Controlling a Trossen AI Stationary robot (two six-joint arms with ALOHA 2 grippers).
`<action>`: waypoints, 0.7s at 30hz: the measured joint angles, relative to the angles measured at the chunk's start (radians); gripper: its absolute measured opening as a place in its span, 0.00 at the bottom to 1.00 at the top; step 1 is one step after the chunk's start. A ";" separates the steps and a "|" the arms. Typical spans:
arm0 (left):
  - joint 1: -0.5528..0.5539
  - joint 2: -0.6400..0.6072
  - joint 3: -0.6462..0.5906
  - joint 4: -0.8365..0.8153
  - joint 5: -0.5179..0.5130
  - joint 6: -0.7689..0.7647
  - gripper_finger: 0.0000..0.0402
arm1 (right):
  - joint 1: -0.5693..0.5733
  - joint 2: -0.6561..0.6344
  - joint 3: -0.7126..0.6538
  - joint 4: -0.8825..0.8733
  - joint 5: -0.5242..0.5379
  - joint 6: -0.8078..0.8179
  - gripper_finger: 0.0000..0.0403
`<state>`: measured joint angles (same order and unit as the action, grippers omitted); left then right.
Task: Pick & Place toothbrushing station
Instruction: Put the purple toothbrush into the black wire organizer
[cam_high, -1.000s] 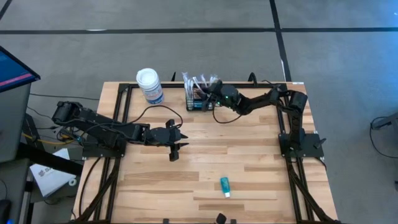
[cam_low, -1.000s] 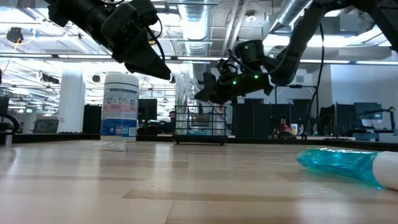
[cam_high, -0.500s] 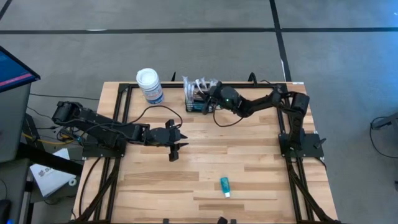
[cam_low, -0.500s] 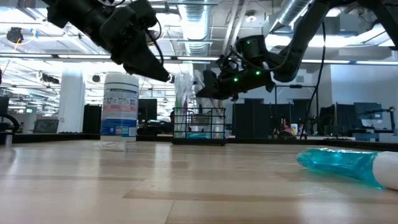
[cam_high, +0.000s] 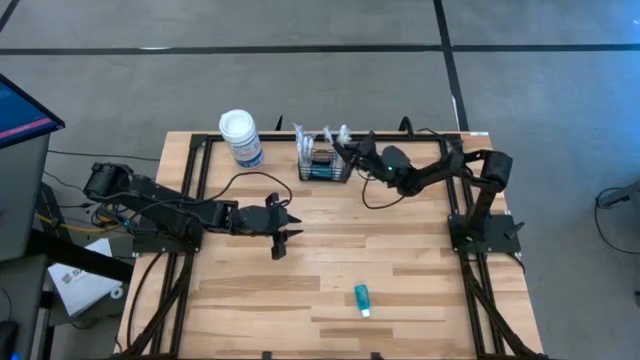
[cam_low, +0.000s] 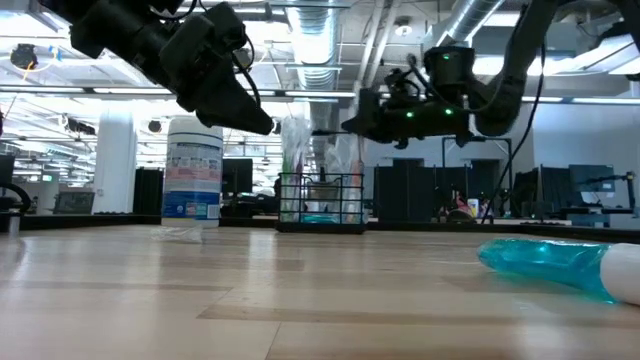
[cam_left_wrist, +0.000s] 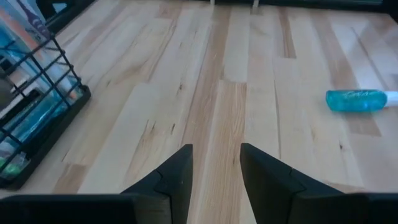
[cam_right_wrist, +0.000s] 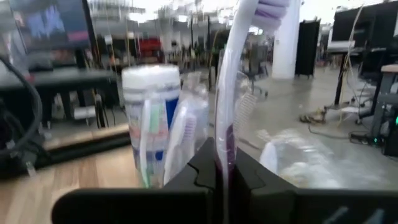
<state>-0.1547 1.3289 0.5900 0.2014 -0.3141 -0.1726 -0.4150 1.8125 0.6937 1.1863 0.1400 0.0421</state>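
Looking down from the high view, you find the black wire-mesh basket (cam_high: 322, 165) at the table's 12 o'clock edge, standing upright and holding toothbrushes and wrapped items. The white-lidded canister (cam_high: 241, 137) stands at its 9 o'clock, near but apart. The right gripper (cam_high: 345, 152) sits just at the basket's 3 o'clock side, raised above the table in the low view (cam_low: 352, 125). Its jaws are closed on the handle of a white-and-purple toothbrush (cam_right_wrist: 231, 93) (the bristle head stands upright above the fingers). The left gripper (cam_high: 285, 235) hovers over bare wood near table centre, at 7 o'clock from the basket; its fingers (cam_left_wrist: 176, 180) are parted and hold nothing. A teal tube (cam_high: 362, 299) lies flat at the table's 6 o'clock side, well apart from both grippers.
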 joint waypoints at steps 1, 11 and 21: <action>0.000 0.000 0.000 0.008 0.000 0.000 0.32 | -0.004 0.000 -0.017 0.036 0.000 0.013 0.01; 0.000 0.000 0.000 0.049 0.000 0.010 0.32 | -0.018 0.000 -0.091 0.142 0.026 0.071 0.01; 0.000 0.000 0.000 0.056 0.000 0.015 0.32 | -0.017 0.001 -0.091 0.211 0.027 0.079 0.00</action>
<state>-0.1547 1.3289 0.5900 0.2573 -0.3141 -0.1575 -0.4324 1.8138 0.6025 1.3968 0.1669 0.1207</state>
